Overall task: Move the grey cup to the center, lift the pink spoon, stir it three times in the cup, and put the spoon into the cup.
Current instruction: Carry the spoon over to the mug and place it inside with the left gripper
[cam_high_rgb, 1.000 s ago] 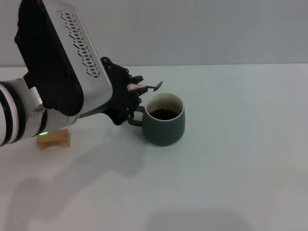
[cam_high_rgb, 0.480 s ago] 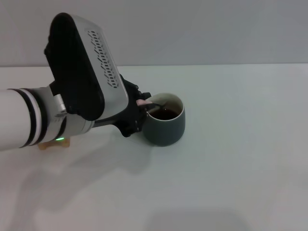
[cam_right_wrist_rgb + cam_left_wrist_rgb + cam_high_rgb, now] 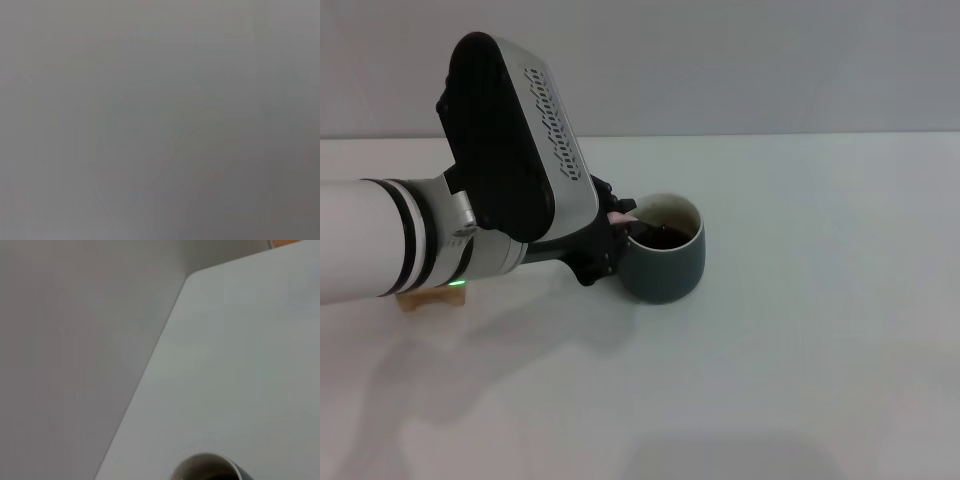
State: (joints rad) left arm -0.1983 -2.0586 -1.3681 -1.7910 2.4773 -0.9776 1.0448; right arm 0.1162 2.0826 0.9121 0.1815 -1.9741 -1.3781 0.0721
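The grey cup (image 3: 665,262), a rounded dark blue-grey mug with dark brown liquid, stands on the white table near the middle of the head view. Its pale rim also shows in the left wrist view (image 3: 205,467). My left gripper (image 3: 613,222) is at the cup's left side, level with the rim, shut on the pink spoon (image 3: 623,217). Only the end of the pink handle shows at the fingers. The spoon's metal neck slants down over the rim into the liquid. My right gripper is out of view.
A small wooden block (image 3: 432,296) lies on the table to the left, partly under my left arm. The table's far edge runs along the grey wall behind the cup.
My left gripper has moved right and down with the spoon. The spoon's bowl, above the cup's rim a second ago, now dips into the liquid.
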